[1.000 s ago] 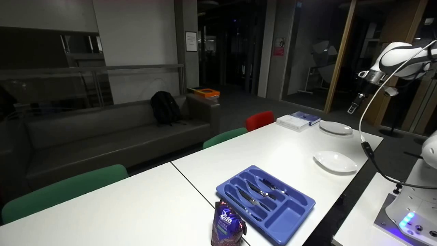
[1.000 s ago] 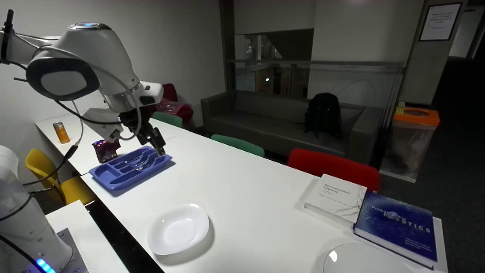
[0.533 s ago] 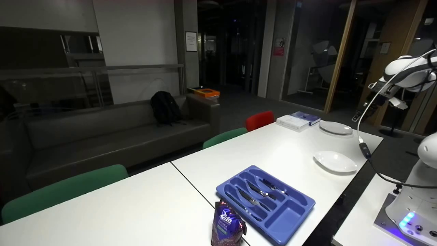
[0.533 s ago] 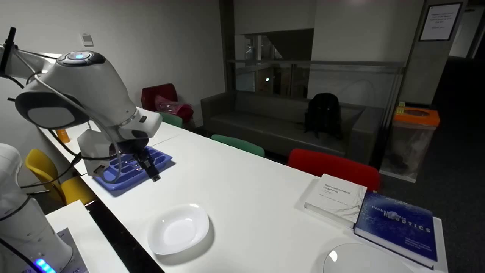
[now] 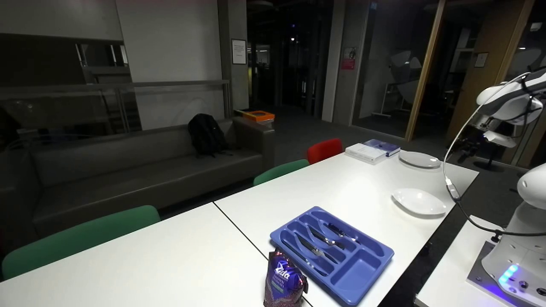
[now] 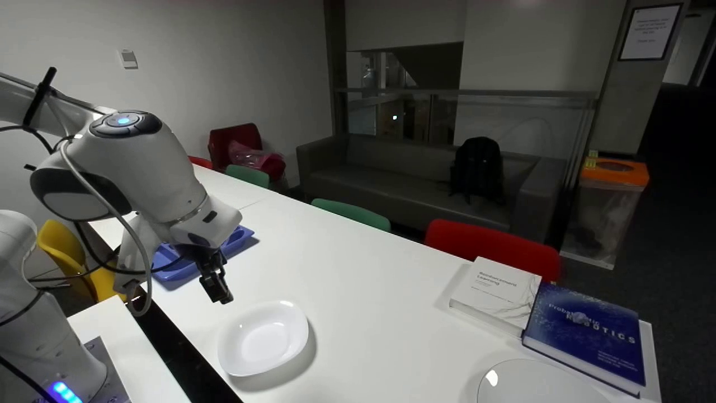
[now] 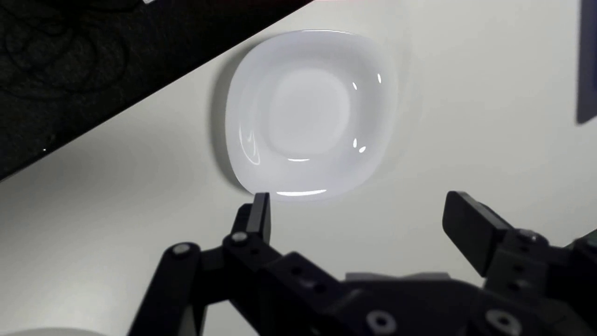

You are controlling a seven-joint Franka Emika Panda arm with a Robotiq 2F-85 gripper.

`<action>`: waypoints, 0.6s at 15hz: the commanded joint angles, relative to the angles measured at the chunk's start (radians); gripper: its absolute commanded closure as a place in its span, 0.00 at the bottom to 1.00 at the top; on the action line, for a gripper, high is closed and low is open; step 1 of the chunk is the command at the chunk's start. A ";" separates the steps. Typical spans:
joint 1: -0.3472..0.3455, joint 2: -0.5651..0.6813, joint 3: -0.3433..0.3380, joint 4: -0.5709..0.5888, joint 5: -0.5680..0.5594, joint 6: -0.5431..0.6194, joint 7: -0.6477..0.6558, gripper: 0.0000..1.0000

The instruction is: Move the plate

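"What's the biggest thing by you?"
"The white tabletop (image 5: 341, 187). Next comes the blue tray (image 5: 356, 270), sitting on it."
"Where's the plate (image 5: 420, 159)?"
"It lies on the tabletop too, round and white, just beside the blue book (image 6: 584, 336)."
"What's smaller?"
"A white dish (image 6: 263, 338), sitting between the tray and the plate. Then there's my hand (image 7: 359, 210). It hangs above the tabletop, near the dish and well away from the plate. My fingers (image 7: 471, 233) are spread wide, and I'm not holding anything."
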 commanded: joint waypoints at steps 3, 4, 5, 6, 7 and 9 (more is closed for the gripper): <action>-0.026 0.025 0.026 0.001 0.025 0.003 -0.005 0.00; -0.027 0.025 0.026 0.001 0.025 0.003 -0.004 0.00; -0.028 0.025 0.026 0.001 0.025 0.003 -0.004 0.00; -0.030 0.024 0.026 0.001 0.025 0.003 -0.004 0.00; -0.027 0.034 0.035 0.013 0.027 0.001 0.010 0.00; -0.016 0.075 0.030 0.041 0.061 0.009 0.042 0.00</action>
